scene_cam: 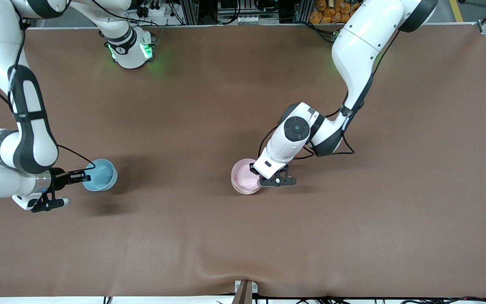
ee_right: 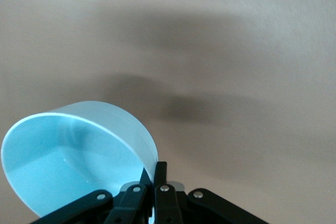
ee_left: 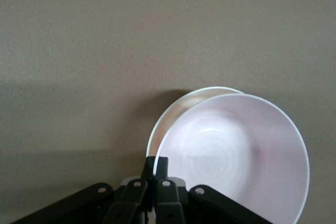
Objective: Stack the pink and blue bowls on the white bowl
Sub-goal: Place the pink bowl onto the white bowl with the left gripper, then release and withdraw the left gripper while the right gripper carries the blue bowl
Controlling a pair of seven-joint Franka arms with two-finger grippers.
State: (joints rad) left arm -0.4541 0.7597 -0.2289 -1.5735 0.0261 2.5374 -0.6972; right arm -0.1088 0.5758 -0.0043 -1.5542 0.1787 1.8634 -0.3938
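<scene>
Pink bowl [scene_cam: 245, 176] pinched by left gripper [scene_cam: 264, 179] over white bowl [ee_left: 170, 116], right gripper [scene_cam: 83, 174] pinching blue bowl [scene_cam: 100, 174]; next: release pink, bring blue across.

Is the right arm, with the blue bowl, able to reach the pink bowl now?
Probably yes. The right gripper is shut on the blue bowl, and bare table lies between it and the pink bowl. But the left gripper is shut on that bowl's rim.
</scene>
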